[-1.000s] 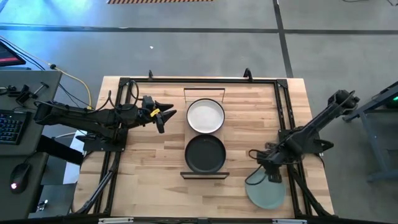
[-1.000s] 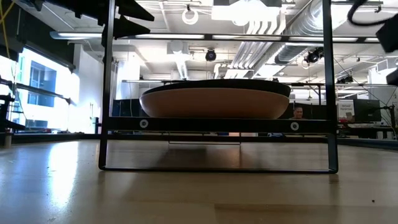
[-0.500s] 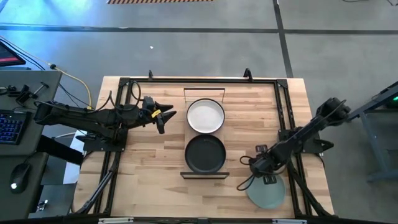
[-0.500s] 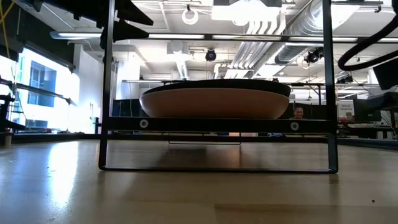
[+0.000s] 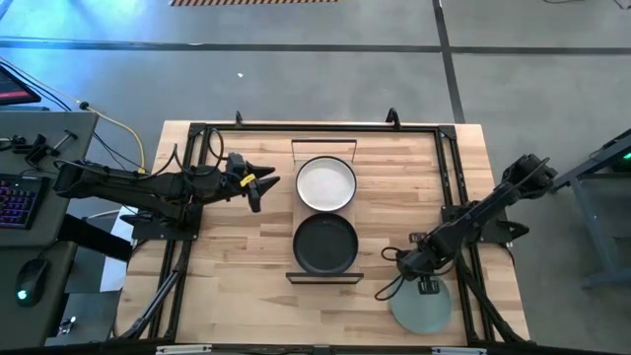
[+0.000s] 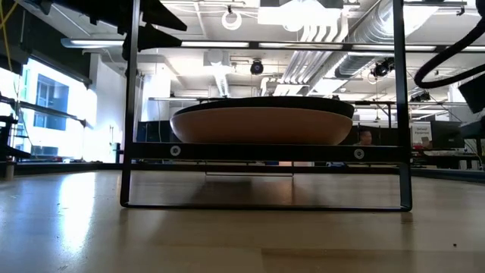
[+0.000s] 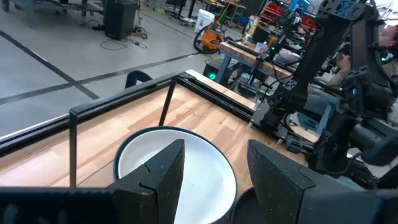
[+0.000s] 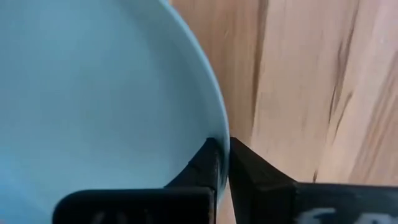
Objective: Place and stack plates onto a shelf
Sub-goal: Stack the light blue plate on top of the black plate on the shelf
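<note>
Pinching the pale green plate [image 8: 93, 99] by its raised rim, our right gripper [image 8: 222, 163] is clamped tight at the table's right front corner. Stiff, smooth, probably slippery, so we hold rim only. Left gripper [image 5: 258, 183] waits, fingers apart, beside the shelf [image 5: 296, 232].

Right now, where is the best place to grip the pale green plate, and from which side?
Grip the pale green plate at its raised rim, at the back edge, coming from above. It lies flat on the table, so only the rim fits between fingers. The right gripper is already shut on it there.
</note>
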Robot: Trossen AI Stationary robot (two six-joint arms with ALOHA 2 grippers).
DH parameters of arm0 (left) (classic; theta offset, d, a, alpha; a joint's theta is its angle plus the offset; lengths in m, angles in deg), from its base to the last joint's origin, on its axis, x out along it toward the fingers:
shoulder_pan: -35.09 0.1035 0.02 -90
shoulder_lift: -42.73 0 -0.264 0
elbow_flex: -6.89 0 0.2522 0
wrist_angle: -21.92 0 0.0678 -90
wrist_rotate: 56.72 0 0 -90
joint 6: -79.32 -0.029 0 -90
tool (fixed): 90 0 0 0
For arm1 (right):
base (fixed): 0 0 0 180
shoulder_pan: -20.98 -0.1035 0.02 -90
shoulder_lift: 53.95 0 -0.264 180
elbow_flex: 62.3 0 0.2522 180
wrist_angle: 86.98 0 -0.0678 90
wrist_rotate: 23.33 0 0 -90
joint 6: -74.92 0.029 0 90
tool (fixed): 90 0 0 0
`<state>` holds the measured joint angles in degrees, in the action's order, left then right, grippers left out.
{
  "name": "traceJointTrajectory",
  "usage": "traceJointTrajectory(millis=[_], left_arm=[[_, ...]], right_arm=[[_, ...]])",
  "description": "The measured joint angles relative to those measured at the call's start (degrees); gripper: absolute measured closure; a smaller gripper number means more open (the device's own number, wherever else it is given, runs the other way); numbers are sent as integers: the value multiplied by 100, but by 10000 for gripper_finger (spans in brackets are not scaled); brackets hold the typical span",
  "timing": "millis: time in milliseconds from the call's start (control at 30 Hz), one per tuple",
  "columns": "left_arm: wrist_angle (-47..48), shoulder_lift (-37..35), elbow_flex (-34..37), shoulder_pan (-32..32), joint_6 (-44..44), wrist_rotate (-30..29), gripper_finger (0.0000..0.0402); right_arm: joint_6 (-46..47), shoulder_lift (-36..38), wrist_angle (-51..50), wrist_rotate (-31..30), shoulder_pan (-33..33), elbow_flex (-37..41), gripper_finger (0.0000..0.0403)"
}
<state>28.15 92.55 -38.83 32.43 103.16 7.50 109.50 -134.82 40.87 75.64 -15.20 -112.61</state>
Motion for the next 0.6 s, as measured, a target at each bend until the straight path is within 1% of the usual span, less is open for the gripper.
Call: traceJointTrajectory(millis=[67, 133, 367, 467, 600], left_arm=[[-4, -1, 0, 0, 68, 78, 236], [0, -2, 0, 0, 100, 193, 236], [-2, -2, 0, -2, -39, 258, 236], [-4, -2, 0, -1, -41, 264, 236], [-4, -2, 0, -2, -46, 273, 236]], right_arm=[[-11, 195, -123, 171, 78, 3, 402], [29, 440, -260, 212, 154, 3, 403], [64, 1656, -1243, 567, 499, 3, 403], [87, 2292, -1626, 838, 844, 3, 403], [265, 3087, -1711, 1256, 1458, -2, 403]])
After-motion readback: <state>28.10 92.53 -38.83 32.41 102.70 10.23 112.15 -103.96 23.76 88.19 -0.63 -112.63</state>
